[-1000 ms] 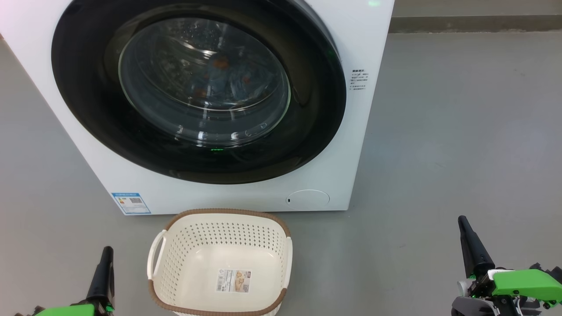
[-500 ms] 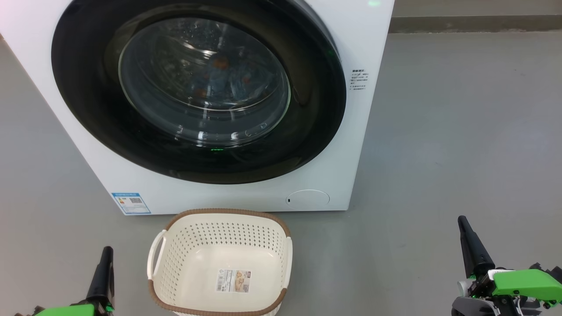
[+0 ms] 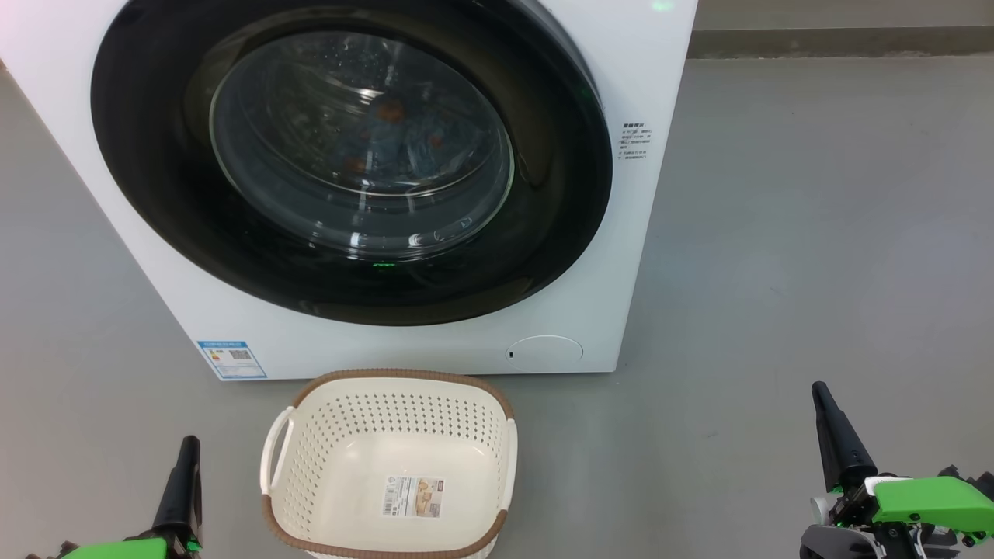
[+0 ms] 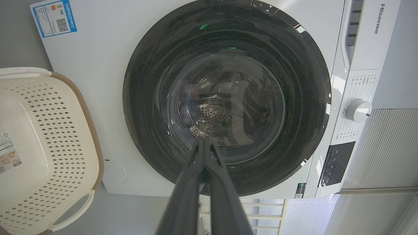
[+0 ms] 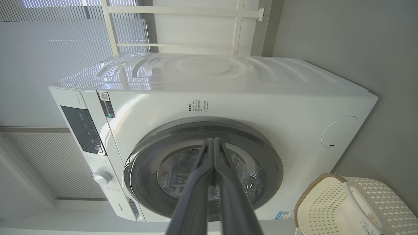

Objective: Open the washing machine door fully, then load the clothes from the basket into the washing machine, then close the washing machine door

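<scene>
The white washing machine (image 3: 590, 326) fills the upper left of the head view, its black-rimmed door (image 3: 349, 163) flush against the front. Through the glass I make out the light blue clothes (image 3: 396, 140) with orange spots lying in the drum. The cream basket (image 3: 392, 462) stands on the floor in front of the machine, with just a label sticker on its bottom. My left gripper (image 3: 186, 450) is low at the left of the basket, fingers together and holding nothing. My right gripper (image 3: 821, 400) is at the lower right, also shut and holding nothing.
Grey floor (image 3: 815, 233) stretches to the right of the machine up to a wall base. The control panel with a white dial (image 4: 358, 111) sits at the machine's top. A small round flap (image 3: 543, 351) is low on the front.
</scene>
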{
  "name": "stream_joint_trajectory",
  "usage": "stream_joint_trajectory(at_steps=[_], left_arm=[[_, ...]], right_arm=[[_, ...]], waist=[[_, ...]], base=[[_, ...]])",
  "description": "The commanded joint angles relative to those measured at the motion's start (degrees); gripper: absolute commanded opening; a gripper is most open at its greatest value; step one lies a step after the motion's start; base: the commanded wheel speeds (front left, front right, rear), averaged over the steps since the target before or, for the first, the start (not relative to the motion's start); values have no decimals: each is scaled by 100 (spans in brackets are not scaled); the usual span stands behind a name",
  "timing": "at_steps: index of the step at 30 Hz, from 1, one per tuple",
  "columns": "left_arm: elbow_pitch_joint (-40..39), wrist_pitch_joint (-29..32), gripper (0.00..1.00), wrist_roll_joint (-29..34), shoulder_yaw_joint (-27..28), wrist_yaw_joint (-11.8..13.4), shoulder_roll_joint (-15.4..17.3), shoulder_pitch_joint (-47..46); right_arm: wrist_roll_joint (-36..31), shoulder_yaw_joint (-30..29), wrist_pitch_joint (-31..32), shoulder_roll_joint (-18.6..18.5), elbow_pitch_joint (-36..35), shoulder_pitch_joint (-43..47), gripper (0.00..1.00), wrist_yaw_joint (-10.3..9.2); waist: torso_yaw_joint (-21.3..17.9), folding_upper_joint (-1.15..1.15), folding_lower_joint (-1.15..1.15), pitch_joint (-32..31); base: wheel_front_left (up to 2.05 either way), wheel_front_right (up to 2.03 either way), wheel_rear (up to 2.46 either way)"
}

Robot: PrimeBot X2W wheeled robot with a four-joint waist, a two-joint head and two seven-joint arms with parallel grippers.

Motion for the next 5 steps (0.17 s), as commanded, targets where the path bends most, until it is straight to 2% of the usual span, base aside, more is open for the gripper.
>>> stream_joint_trajectory(at_steps=[1, 5], left_arm=[[-108, 36, 0, 14, 195, -19, 86, -237], [-108, 36, 0, 15, 196, -19, 86, -237]], right_arm=[[-3, 118, 21, 3, -152, -66, 0, -6], [-4, 116, 23, 4, -151, -66, 0, -6]], waist=[[0, 0, 0, 0], [0, 0, 0, 0]], base=[[0, 0, 0], [0, 0, 0]])
